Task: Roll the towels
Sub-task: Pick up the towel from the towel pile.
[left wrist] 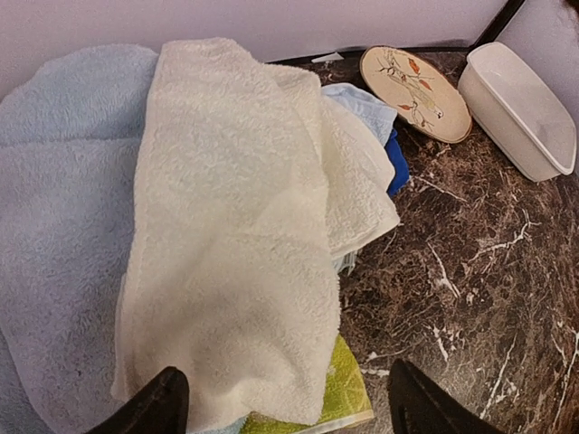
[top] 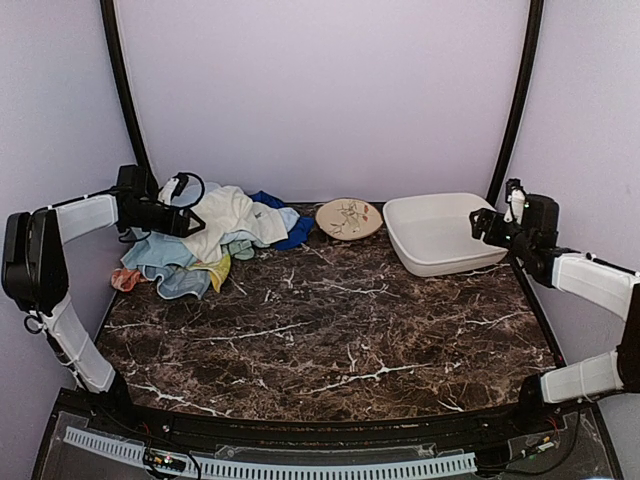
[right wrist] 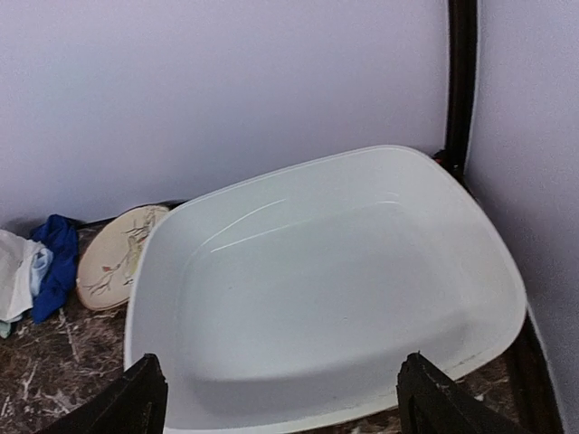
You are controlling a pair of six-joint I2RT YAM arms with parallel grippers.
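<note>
Left side first: hanging over the towels (top: 215, 240) with the left claw (left wrist: 289, 411), spread wide, gripping nothing. Hard to say whether touching the cloth or just clear of it. Finding that heap loose and unrolled at the back left of the bench (top: 330, 330), close to the wall.

From the left wrist, looking at a slant down on a cream towel (left wrist: 235, 253), draped on top and running from the far side of the heap to the near side. Lying across a light blue towel (left wrist: 63, 226) that fills the left of the view. Catching a royal blue towel (left wrist: 395, 163) peeking out past the cream one's far right edge. Spotting a yellow-green towel (left wrist: 342, 398) poking out from under the near edge, between the two fingertips (left wrist: 163, 407).

Over to the right now: poised above the white tub (right wrist: 317, 298) with the right claw (right wrist: 285, 402), also wide and holding nothing. Placing that tub at the back right of the bench.

Between heap and tub, picking out a round patterned plate (top: 349, 218), just beside the tub and close to the royal blue towel
</note>
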